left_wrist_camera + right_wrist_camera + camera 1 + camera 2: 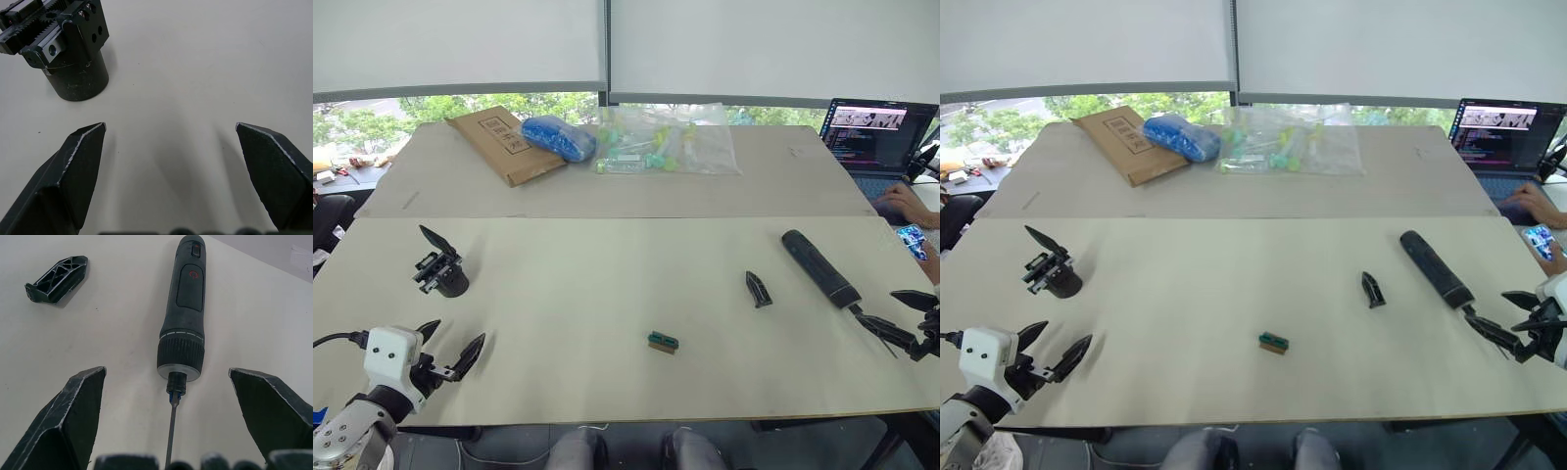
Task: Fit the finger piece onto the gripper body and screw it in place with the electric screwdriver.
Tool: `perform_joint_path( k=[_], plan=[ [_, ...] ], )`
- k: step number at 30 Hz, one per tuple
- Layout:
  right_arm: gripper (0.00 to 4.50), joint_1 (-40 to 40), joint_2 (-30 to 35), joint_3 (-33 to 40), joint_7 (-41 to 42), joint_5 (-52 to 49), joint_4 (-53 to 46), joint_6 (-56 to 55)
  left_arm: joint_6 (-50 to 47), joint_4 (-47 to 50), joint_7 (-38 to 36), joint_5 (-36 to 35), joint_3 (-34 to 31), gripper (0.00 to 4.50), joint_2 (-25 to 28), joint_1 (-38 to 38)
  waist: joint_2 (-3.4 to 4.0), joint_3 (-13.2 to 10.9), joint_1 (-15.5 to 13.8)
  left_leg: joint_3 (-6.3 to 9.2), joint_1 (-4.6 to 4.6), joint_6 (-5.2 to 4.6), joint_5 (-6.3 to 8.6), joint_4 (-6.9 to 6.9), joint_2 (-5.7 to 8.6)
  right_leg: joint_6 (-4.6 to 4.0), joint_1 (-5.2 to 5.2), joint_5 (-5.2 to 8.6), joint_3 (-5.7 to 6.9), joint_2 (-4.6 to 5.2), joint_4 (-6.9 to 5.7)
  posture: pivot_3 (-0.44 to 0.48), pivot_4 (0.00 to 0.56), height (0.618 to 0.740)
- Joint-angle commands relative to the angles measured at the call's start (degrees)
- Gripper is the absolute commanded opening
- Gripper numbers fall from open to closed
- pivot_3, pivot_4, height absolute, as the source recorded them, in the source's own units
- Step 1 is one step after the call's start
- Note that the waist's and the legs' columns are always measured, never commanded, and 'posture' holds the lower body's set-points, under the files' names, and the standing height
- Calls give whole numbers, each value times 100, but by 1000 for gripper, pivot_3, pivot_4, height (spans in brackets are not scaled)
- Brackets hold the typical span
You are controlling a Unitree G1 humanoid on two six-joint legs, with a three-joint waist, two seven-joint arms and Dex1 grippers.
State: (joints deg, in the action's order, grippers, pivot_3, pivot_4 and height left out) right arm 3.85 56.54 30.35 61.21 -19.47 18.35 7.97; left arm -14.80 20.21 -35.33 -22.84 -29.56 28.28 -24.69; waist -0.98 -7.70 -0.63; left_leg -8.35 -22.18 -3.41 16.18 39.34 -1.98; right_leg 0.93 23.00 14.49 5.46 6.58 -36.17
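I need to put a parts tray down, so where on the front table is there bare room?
Widest bare stretch: between the gripper body and the finger piece, behind the small green-topped block. The right end is crowded: electric screwdriver with the right gripper at its bit. The rear table holds a cardboard box and plastic bags.
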Motion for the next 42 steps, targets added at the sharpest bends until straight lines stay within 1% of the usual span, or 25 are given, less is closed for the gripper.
perform_joint_path(
  k=[1, 3, 4, 7, 10, 12, 14, 17, 21, 24, 29, 32, 35, 42],
  plan=[
    [4450, -116, -56, 55, -139, -195, -617, 113, 229, -82, 209, 130, -118, 4500, -29, 58, 0, 0, 1, 0, 0, 0, 0, 0, 0, 0, 0, 0, 0, 0, 0, 0, 150, 740],
    [4450, -280, -188, -366, -185, -263, -1547, 266, 333, -369, 498, 276, -242, 4500, -123, 153, 9, 5, 36, 1, 3, 0, 0, 0, -3, 0, 1, 0, -2, 1, -3, 0, 150, 740],
    [4450, -312, -225, -459, -187, -281, -1809, 337, 370, -448, 560, 308, -270, 4500, -140, 176, 11, 6, 55, 0, 6, 8, 2, -1, -10, -1, 2, -1, -8, -1, -4, 0, 150, 740],
    [4450, -553, -238, -741, -84, -796, -2667, 987, 411, -692, 559, 210, -411, 4500, -60, 311, 11, 6, 54, 2, 5, 17, 6, -1, -23, -3, 3, 0, -4, -7, -6, 0, 150, 740],
    [4450, -858, -221, -1038, 26, -1254, -3271, 1533, 454, -973, 490, 184, -444, 4500, 62, 518, 7, 4, 24, 2, -1, 15, 8, -1, -23, -2, 6, 0, 2, -9, -1, 0, 150, 740],
    [4450, -1104, -313, -1286, 71, -1573, -3592, 1855, 489, -1370, 429, 216, -377, 4500, 166, 798, 6, 4, -27, 3, -4, 13, 9, 0, -19, -2, 5, -1, 9, -6, 3, 0, 150, 740],
    [4450, -1226, -354, -1476, 140, -1706, -3759, 1991, 551, -1652, 410, 289, -309, 4500, 253, 1009, 3, 4, -55, 7, -8, 10, 11, 7, -18, -3, 5, -1, 15, -3, 2, 0, 150, 740],
    [4450, -1438, -421, -1807, 209, -1709, -3848, 2014, 578, -1806, 427, 310, -229, 4500, 361, 1346, 1, 5, -52, 10, -11, 6, 14, 12, -17, -2, 4, -1, 16, 1, 2, 0, 150, 740],
    [4450, -1682, -732, -1943, 36, -2214, -4113, 2460, 661, -2100, 451, 349, -161, 4500, 438, 1682, -2, 4, -7, 9, -16, 5, 14, 25, -17, -1, 6, -2, 17, 0, -6, 0, 150, 740],
    [4450, -1771, -829, -2106, -15, -2313, -4377, 2603, 680, -2225, 459, 377, -93, 4500, 475, 1920, -2, 4, -1, 9, -15, 8, 15, 26, -19, -1, 8, -1, 19, -2, -6, 0, 150, 740],
    [4450, -1628, -819, -2584, 152, -1570, -4416, 1917, 645, -2532, 557, 449, -9, 4500, 519, 2303, -5, 5, -11, 8, -18, 9, 16, 33, -18, -1, 7, -2, 25, -5, -7, 0, 150, 740],
    [4450, -1657, -891, -2639, 128, -1501, -4355, 1818, 674, -2729, 571, 538, 107, 4500, 548, 2531, -6, 5, -8, 7, -20, 8, 16, 35, -15, 2, 7, -3, 26, -4, -6, 0, 150, 740],
    [4450, -1562, -914, -2662, 140, -1572, -4506, 1865, 697, -2944, 596, 571, 218, 4500, 520, 2745, -8, 4, -12, 8, -21, 8, 16, 38, -13, 2, 6, -3, 33, -7, -7, 0, 150, 740],
    [4450, -1594, -1026, -2622, -103, -1792, -4695, 2176, 842, -3380, 704, 694, 444, 4500, 468, 3113, -9, 4, -4, 7, -22, 9, 16, 38, -12, 3, 7, -4, 32, -7, -9, 0, 150, 740]
  ],
)
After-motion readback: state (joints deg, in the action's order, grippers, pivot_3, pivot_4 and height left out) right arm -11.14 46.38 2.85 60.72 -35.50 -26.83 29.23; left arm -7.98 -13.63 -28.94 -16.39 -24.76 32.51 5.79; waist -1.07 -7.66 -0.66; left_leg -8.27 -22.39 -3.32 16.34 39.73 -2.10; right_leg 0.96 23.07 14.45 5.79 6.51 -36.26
